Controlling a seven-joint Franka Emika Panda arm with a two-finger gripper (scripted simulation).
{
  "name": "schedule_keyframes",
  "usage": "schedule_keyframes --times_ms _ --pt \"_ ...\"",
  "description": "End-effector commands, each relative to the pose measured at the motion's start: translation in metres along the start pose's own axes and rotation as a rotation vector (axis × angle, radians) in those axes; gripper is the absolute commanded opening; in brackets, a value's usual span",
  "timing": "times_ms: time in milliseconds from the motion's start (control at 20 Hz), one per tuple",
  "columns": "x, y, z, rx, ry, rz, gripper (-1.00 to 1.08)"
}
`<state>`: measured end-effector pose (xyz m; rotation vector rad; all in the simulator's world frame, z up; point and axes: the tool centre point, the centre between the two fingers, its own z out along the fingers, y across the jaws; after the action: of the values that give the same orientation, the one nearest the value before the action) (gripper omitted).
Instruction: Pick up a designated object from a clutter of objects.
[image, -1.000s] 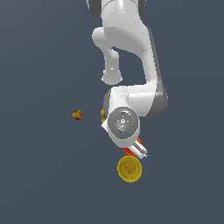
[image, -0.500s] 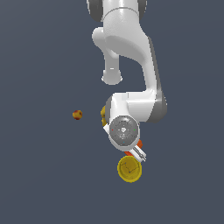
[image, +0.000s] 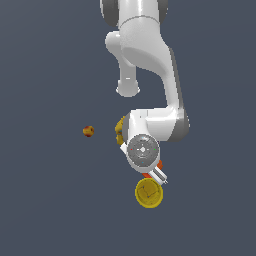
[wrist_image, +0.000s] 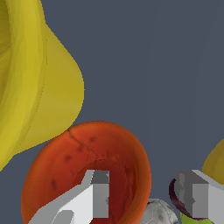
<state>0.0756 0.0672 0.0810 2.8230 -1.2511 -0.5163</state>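
The designated object, an orange-red cup (wrist_image: 83, 157), fills the lower part of the wrist view with its hollow facing the camera. My gripper (wrist_image: 144, 186) is open and straddles the cup's wall: one finger (wrist_image: 97, 192) is inside the hollow, the other (wrist_image: 197, 194) outside it. In the exterior view only an orange sliver of the cup (image: 159, 164) shows beside the gripper (image: 158, 176). The wider yellow cup (image: 149, 193) lies just below it, and it looms close beside the orange one in the wrist view (wrist_image: 39, 83).
A white ball (wrist_image: 158, 213), a dark ball (wrist_image: 176, 197) and a green ball (wrist_image: 187, 218) crowd around the outer finger. The yellow mustard bottle (image: 120, 131) is partly hidden behind the wrist. A small red-yellow fruit (image: 88, 131) lies apart at the exterior view's left.
The wrist has come down toward the cups in the exterior view, bringing the gripper closer to the orange-red cup. The yellow cup has moved slightly to the right.
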Motion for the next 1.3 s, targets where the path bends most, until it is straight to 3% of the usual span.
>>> schedule_keyframes --times_ms 0,50,100,750,1250 --pt "0.002 0.003 0.009 -0.005 -0.003 0.006 0.28" --pt "0.002 0.003 0.009 -0.005 -0.003 0.006 0.28" --pt "0.002 0.003 0.009 -0.005 -0.003 0.006 -1.0" --pt "-0.003 0.0 0.002 0.002 0.001 -0.005 -1.0" --pt "-0.003 0.036 -0.02 0.002 0.001 -0.004 -1.0"
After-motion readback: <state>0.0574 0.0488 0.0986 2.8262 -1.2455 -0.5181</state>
